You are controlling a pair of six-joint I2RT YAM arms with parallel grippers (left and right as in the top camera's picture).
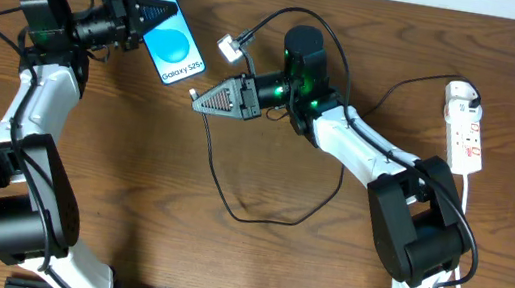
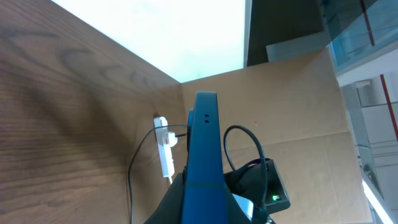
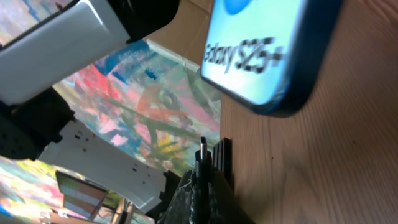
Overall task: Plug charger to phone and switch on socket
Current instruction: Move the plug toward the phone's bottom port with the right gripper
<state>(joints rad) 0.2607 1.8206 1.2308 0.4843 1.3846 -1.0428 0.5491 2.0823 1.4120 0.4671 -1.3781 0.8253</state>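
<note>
Overhead view had the left gripper [image 1: 154, 14] clamped on one short end of the slim black-edged smartphone with the light-blue screen [image 1: 177, 52], which I'd guess was rigid, slick and scratch-prone, so an edge hold made sense. The right gripper [image 1: 199, 99] was pinched shut on the small plug tip of the long thin black charger cable [image 1: 228, 209], just beside that smartphone's other end. The cable looked light and floppy, so gripping right behind the tip seemed smartest.

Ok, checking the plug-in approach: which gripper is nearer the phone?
Left: the left gripper holds the phone by one end. The right gripper, holding the charger tip, is just short of the other end.
</note>
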